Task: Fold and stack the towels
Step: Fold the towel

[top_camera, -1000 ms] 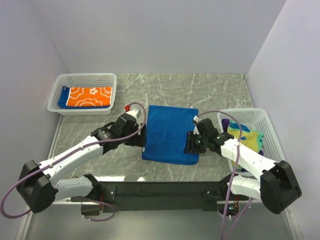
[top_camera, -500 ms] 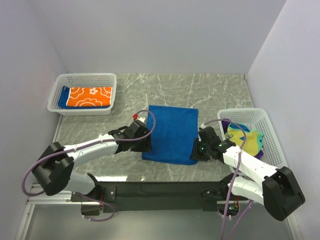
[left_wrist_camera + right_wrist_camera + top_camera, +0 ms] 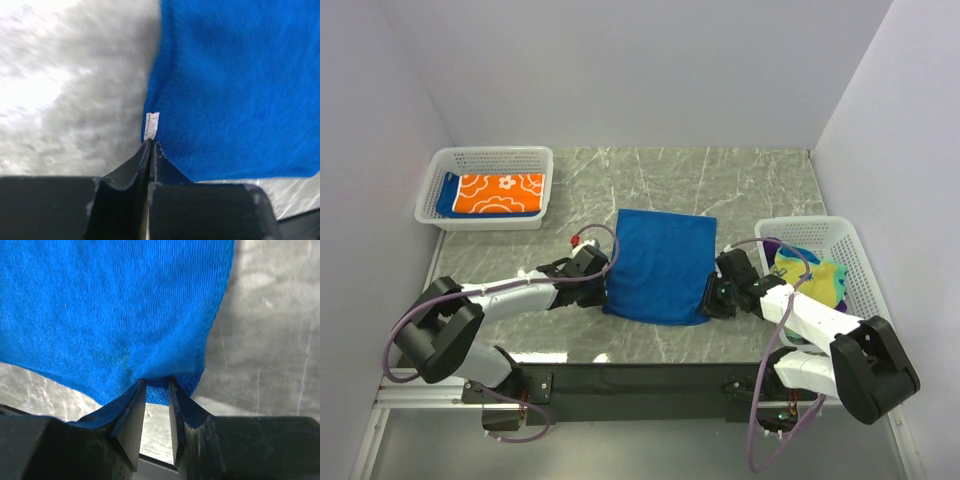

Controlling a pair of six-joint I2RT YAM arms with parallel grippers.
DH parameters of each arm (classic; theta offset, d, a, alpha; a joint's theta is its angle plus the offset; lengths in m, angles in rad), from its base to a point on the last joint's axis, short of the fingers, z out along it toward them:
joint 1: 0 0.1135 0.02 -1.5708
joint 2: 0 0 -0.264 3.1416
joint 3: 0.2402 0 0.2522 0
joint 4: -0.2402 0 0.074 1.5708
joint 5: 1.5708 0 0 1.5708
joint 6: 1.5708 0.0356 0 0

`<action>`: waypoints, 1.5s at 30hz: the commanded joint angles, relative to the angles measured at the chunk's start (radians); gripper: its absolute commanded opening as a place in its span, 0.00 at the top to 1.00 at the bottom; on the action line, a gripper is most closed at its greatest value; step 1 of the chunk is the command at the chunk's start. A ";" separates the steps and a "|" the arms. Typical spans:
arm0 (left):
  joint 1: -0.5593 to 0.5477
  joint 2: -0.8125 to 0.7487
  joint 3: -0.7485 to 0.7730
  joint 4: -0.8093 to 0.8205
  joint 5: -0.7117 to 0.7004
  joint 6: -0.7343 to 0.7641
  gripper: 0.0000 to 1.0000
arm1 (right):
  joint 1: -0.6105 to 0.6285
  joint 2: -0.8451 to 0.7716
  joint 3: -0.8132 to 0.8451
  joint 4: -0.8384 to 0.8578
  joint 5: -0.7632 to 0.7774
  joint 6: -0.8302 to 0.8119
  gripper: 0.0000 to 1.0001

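The blue towel (image 3: 662, 265) lies flat in the middle of the table (image 3: 740, 180), between the two arms. The left gripper (image 3: 150, 145) is closed tight on the towel's near-left corner, right beside a small white tag (image 3: 151, 125). That view is blurred, so how much cloth sits between the jaws is hard to tell. The right gripper (image 3: 156, 385) is still part open at the near-right corner, with cloth puckered between its tips.

If the left hold catches only the hem, the corner could slip out on the lift, and the fold would come out skewed, with one side carried over and the other left behind. If the right bite is also shallow, a quick pull might free it. If the arms rise unevenly, the towel could twist or slide on the smooth stone instead of folding.

The left basket (image 3: 485, 158), at the far left, holds a folded orange towel (image 3: 500, 192) with white flowers, lying on a darker blue one. The right basket (image 3: 852, 245) holds loose, crumpled cloths: a yellow and teal towel (image 3: 817, 277) and a bit of purple towel (image 3: 772, 246).
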 commanded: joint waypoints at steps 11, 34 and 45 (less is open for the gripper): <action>0.041 -0.112 -0.045 -0.030 -0.021 -0.014 0.66 | -0.016 -0.244 -0.025 -0.170 0.152 0.079 0.66; -0.033 -0.096 0.003 -0.072 -0.018 -0.012 0.52 | -0.016 -0.188 -0.097 -0.064 0.089 0.132 0.82; -0.036 -0.088 0.008 -0.072 -0.026 -0.019 0.60 | -0.014 -0.255 -0.006 -0.179 0.090 0.095 1.00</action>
